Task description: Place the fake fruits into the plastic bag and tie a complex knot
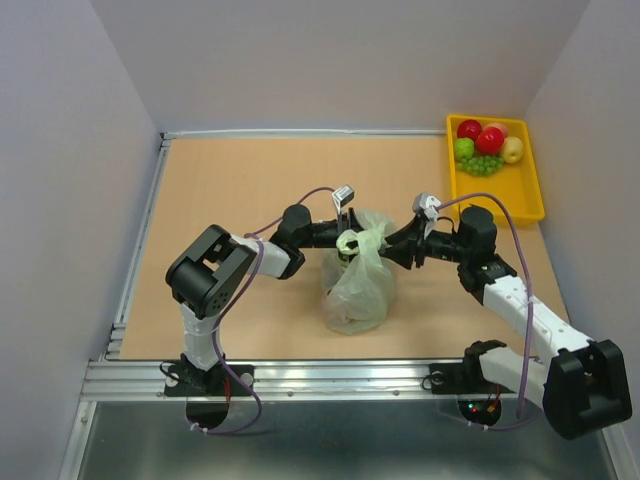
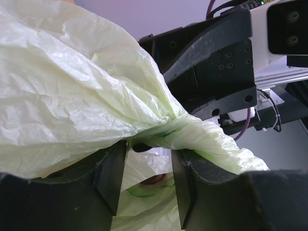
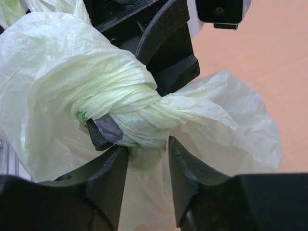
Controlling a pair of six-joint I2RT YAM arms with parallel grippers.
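At the plastic bag's (image 1: pixel 358 290) twisted handles mid-table, left gripper (image 2: pixel 150 149) and right gripper (image 3: pixel 148 144) are about half open; I'd pull apart evenly, gently. Fake fruits (image 1: pixel 487 143) sit in the yellow tray (image 1: pixel 530 195)

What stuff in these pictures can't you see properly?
- Inside the plastic bag: top view, crinkly plastic hides the contents.
- Left pincer and right pincer tips: wrist views, bag folds cover them, so grip unclear.
- Grapes in the tray: top view, too small to count.
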